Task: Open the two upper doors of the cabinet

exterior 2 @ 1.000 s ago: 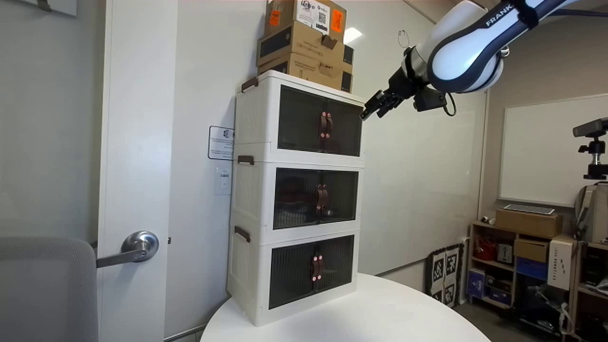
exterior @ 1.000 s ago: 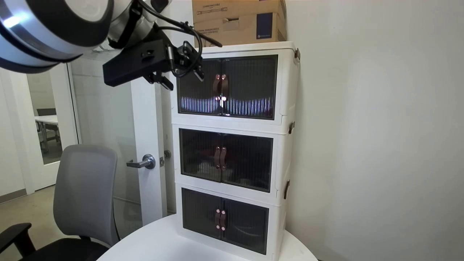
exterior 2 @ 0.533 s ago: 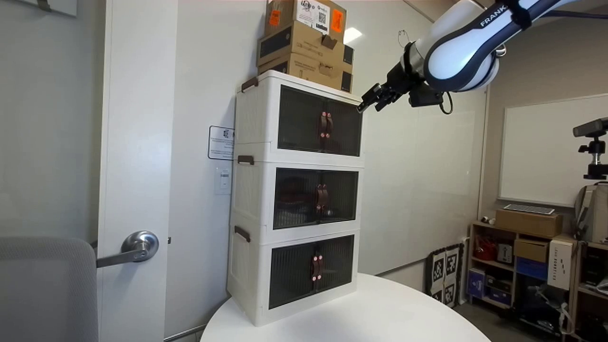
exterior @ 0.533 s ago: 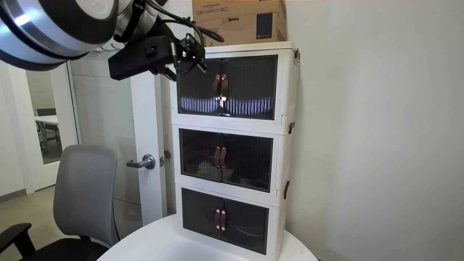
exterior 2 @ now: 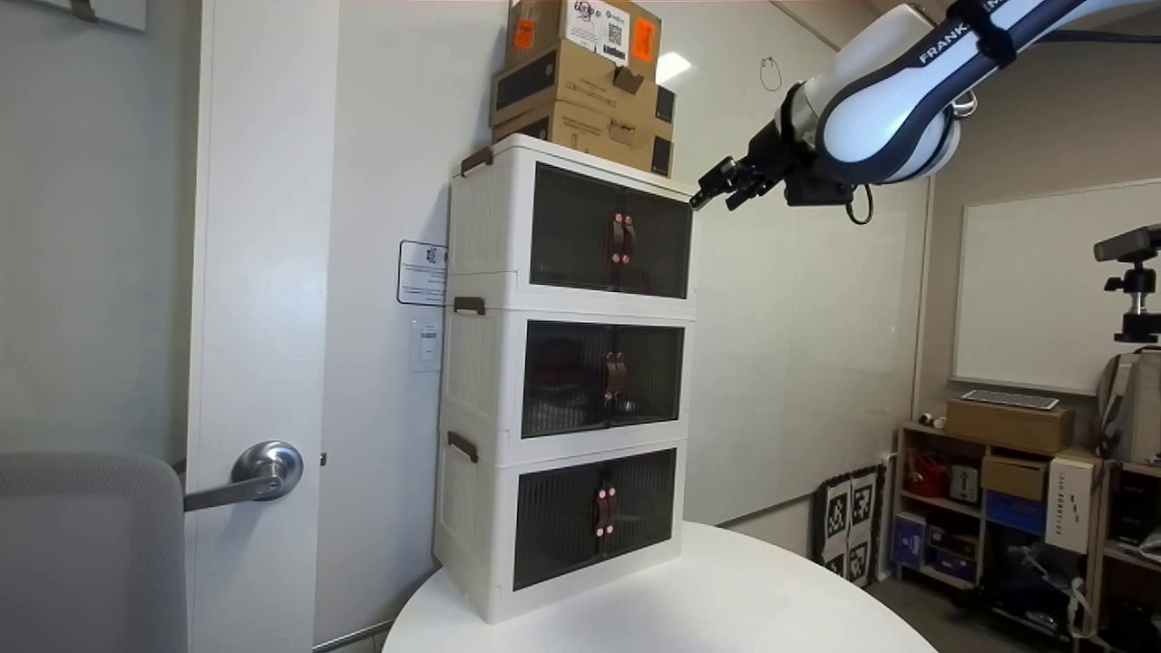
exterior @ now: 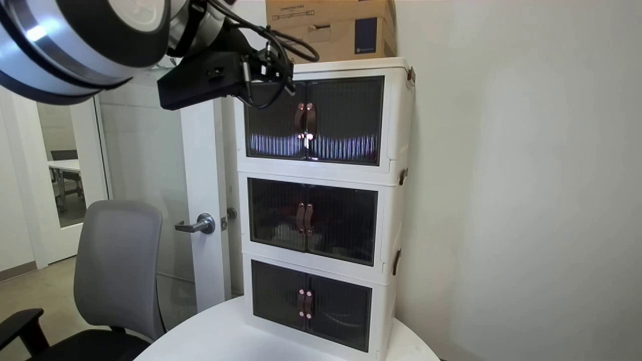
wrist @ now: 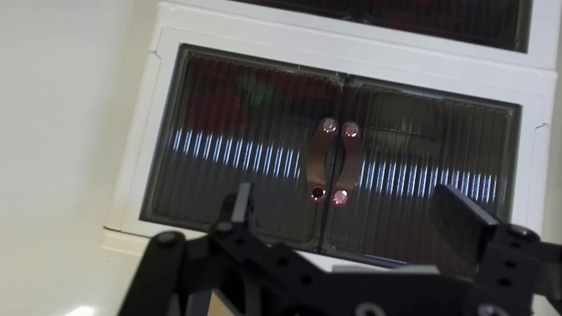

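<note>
The cabinet [exterior: 316, 168] is a white three-tier unit, also in an exterior view [exterior 2: 494, 381]. Its two upper doors, dark smoked panels [exterior: 346, 123] [exterior 2: 571, 227], are closed. Their brown strap handles [exterior: 311, 120] [exterior 2: 629, 238] sit side by side at the centre seam. The wrist view is upside down; there the upper doors [wrist: 417, 140] fill the middle, with the handles [wrist: 351, 162] between my fingers in the picture. My gripper [exterior 2: 715, 202] [wrist: 342, 188] is open and empty, in front of the upper tier and apart from the handles. One finger is hidden in an exterior view.
Cardboard boxes [exterior: 331, 37] [exterior 2: 580, 109] stand on top of the cabinet. The cabinet stands on a round white table [exterior 2: 726, 599]. A grey chair [exterior: 118, 265] and a door with a lever handle [exterior: 200, 223] are beside it. A wall [exterior: 521, 175] is close by.
My gripper has risen a little and, in an exterior view, barely moved sideways. It stays open. The upper doors have not moved.
</note>
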Tool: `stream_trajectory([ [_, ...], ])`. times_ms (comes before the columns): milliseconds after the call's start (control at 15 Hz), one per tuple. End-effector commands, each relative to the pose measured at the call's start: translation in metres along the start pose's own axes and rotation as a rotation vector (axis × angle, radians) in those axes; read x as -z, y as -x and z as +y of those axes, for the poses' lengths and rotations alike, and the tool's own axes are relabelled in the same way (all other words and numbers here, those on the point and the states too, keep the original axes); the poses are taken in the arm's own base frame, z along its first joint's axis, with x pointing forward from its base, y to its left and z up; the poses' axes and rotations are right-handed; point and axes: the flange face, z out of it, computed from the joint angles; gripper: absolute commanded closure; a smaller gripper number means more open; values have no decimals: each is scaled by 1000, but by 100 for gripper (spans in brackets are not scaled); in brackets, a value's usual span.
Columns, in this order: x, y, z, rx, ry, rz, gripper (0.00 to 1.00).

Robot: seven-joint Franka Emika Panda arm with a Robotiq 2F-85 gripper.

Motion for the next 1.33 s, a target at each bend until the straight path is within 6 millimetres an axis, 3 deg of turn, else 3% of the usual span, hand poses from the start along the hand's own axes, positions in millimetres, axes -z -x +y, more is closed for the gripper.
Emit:
stream_trajectory([
  [0, -2, -1, 7, -46, 7, 100, 0],
  [400, -30, 10, -12, -39, -32, 147, 0],
  [800, -63, 23, -8, -43, -12, 158, 0],
  [1267, -93, 18, -22, -22, -1, 204, 0],
])
